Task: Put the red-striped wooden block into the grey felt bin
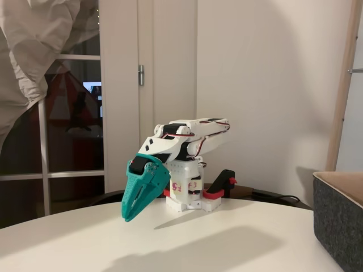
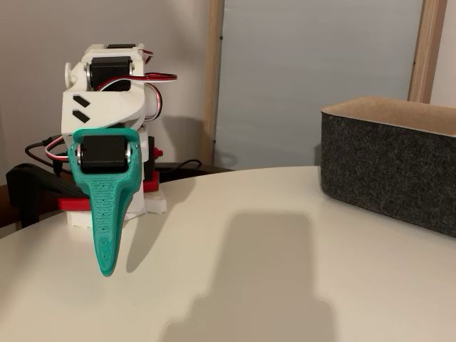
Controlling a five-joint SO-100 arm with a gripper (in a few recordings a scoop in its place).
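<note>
My teal gripper (image 1: 130,217) hangs at the front of the folded white arm (image 1: 187,136), its tip pointing down just above the white table. Its jaws lie together with nothing between them. In another fixed view the gripper (image 2: 107,269) shows edge-on as a narrow teal wedge at the left. The grey felt bin (image 2: 390,165), dark grey with a tan lining, stands on the table far to the right of the gripper; its corner (image 1: 338,218) shows at the right edge in a fixed view. The red-striped wooden block is out of view.
The arm's white base (image 1: 187,195) is held at the table's far edge by a red-and-black clamp (image 1: 220,187). Cables (image 2: 43,151) trail behind the base. A broad bare stretch of the white table (image 2: 242,271), crossed by a large shadow, lies between gripper and bin.
</note>
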